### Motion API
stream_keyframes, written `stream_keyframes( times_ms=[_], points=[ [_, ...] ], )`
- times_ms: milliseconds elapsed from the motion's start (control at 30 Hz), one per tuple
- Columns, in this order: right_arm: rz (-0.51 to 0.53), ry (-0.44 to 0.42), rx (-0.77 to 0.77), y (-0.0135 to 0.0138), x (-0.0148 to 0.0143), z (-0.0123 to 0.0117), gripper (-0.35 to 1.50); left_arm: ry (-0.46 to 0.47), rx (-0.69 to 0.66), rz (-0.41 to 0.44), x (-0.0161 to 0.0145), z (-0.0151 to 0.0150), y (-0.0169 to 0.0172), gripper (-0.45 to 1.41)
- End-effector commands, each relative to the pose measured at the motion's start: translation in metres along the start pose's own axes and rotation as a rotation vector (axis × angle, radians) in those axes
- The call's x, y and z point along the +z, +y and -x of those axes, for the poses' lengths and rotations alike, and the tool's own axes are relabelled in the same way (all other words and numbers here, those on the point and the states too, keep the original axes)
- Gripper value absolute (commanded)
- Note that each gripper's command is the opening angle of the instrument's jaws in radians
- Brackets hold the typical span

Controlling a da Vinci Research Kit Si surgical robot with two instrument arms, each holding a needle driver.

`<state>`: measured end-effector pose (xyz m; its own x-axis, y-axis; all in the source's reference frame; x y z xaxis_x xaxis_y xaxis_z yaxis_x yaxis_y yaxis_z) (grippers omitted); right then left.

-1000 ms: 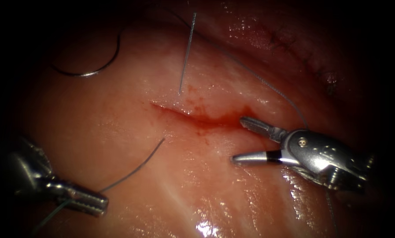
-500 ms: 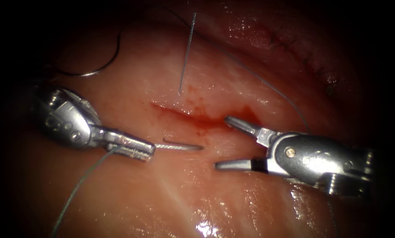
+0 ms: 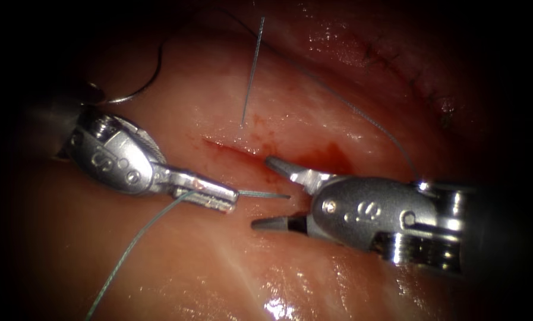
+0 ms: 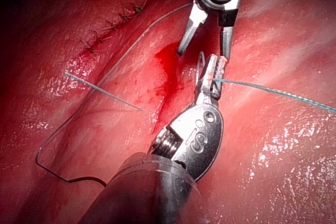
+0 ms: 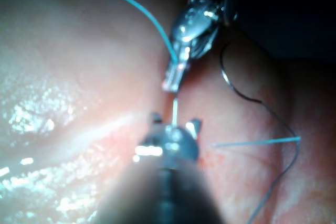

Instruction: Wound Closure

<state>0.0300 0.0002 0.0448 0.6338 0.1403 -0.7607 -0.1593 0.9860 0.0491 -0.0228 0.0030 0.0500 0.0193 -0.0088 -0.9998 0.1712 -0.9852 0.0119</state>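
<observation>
Your L fingers (image 3: 213, 195) pinch thread (image 3: 136, 241) nr its end, stub aimed between your R fingers (image 3: 287, 169), which are spread w/ nothing in them, by cut (image 3: 230, 148). Needle (image 3: 142, 89) lies loose on tissue (image 3: 218, 261), left of cut. Prob. tail handover; next needs a square R pinch on stub.

Left tool (image 3: 210, 195) – silver metal, stamped wrist housing, screws; right tool (image 3: 275, 193) – grey, black band.

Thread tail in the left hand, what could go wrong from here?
The left hand is shut on the thread with just a short tail between the jaws of the open, empty right hand; it could slip or be missed. The needle lies loose on the tissue, left of the cut, and could snag the thread.
</observation>
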Motion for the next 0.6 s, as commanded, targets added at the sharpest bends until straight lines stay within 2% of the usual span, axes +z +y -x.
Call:
stream_keyframes(
  times_ms=[33,233,400,533,567,600],
  points=[
    [-0.002,-0.002,-0.015,-0.0004,0.0016,-0.0005,0.93,0.001,-0.002,0.001,0.0005,0.0005,0.0005,-0.45],
    [-0.005,-0.017,-0.068,-0.0007,0.0026,-0.0015,0.84,-0.001,-0.002,0.002,0.0006,0.0005,0.0004,-0.45],
    [-0.013,-0.035,-0.121,-0.0012,0.0027,-0.0015,0.54,-0.001,-0.003,0.002,0.0007,0.0005,0.0004,-0.45],
    [-0.024,-0.057,-0.161,-0.0014,0.0030,-0.0009,0.14,-0.001,-0.003,0.003,0.0005,0.0004,0.0005,-0.45],
    [-0.024,-0.056,-0.186,-0.0014,0.0031,-0.0008,-0.35,-0.001,-0.003,0.003,0.0005,0.0004,0.0005,-0.45],
    [-0.022,-0.058,-0.191,-0.0013,0.0031,-0.0007,-0.35,-0.001,-0.003,0.003,0.0006,0.0004,0.0005,-0.45]
  ],
)
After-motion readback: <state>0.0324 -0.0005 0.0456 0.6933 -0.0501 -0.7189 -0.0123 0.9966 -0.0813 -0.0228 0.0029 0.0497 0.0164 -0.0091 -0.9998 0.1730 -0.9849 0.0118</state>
